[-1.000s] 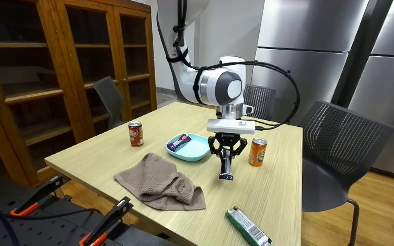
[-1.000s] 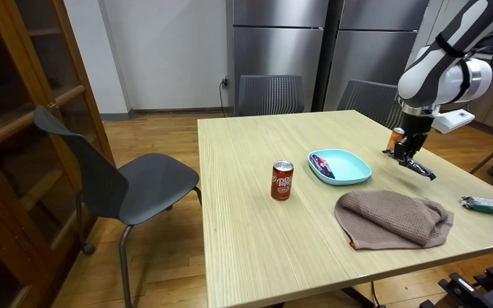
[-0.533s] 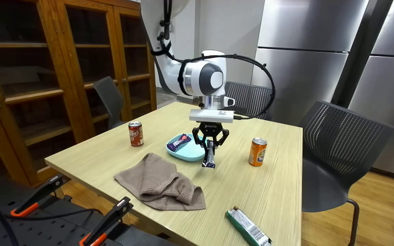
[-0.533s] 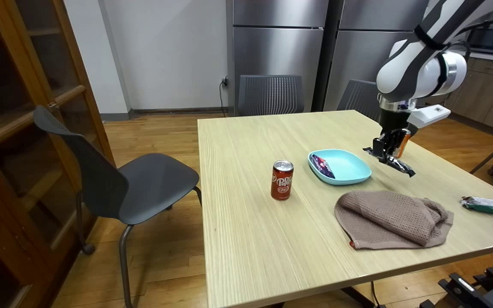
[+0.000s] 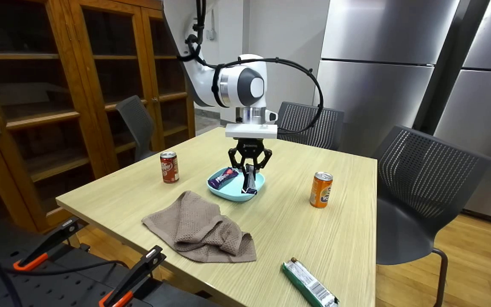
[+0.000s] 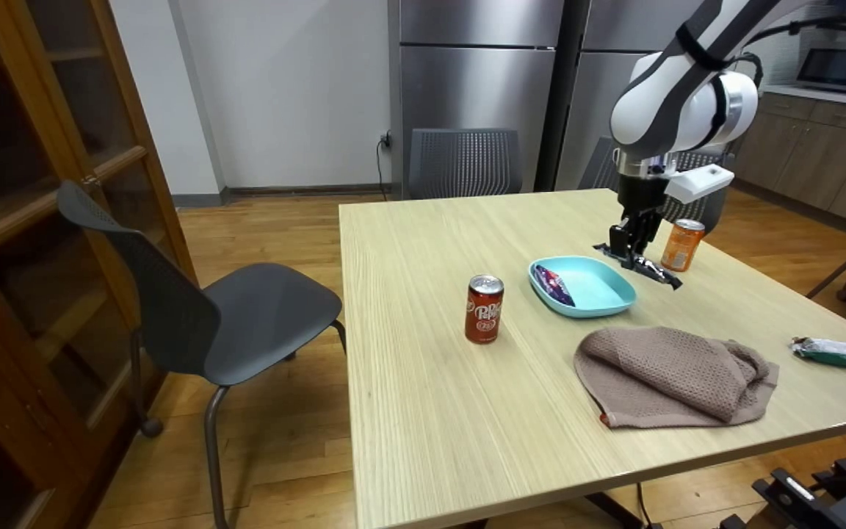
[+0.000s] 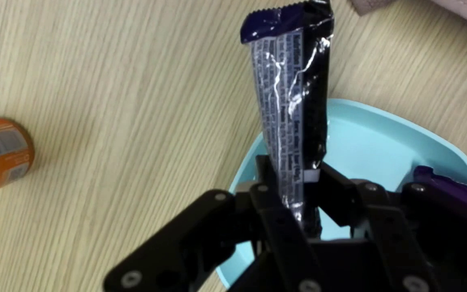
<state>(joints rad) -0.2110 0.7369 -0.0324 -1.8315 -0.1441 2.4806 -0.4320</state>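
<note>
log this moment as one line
gripper: holding dark bar, off table; dish: purple bar inside; orange can: upright; towel: crumpled on table

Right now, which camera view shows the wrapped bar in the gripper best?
The wrist view: the wrapped bar looks large there, its printed panel facing the camera, though the gripper hides part of it. Both exterior views show it only as a thin, shiny strip, too small to read.

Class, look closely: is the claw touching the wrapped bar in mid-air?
Touching: the wrist view shows the claw closed on the bar from both sides.
</note>
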